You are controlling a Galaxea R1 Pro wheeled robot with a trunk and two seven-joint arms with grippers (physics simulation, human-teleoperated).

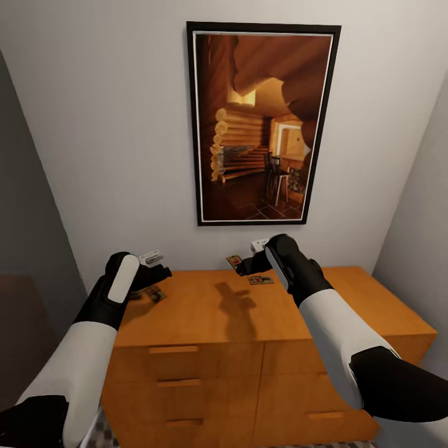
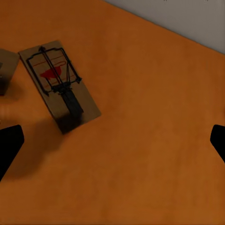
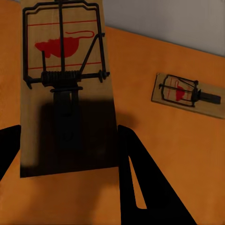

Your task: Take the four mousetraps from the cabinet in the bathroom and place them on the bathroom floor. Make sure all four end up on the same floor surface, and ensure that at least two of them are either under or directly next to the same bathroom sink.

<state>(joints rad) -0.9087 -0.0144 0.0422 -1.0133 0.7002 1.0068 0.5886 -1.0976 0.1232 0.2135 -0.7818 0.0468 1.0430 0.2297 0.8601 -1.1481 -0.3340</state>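
The cabinet (image 1: 211, 311) is a wide orange-brown dresser right in front of me. My right gripper (image 1: 249, 264) (image 3: 70, 136) is shut on a tan mousetrap (image 3: 65, 93) (image 1: 234, 261), held tilted near the wall above the dresser top. A second mousetrap (image 1: 260, 280) (image 3: 186, 94) lies flat just beside it. My left gripper (image 1: 158, 274) (image 2: 112, 138) hovers open over the dresser's left end, where a third mousetrap (image 1: 155, 294) (image 2: 58, 84) lies off to one side of the fingers. The corner of another trap (image 2: 5, 70) shows at that view's edge. The bathroom sink is out of view.
A framed picture (image 1: 261, 124) hangs on the white wall behind the dresser. Walls close in on both sides. The dresser front has drawers with flat pulls (image 1: 174, 350). A sliver of patterned bathroom floor (image 1: 102, 435) shows at its base.
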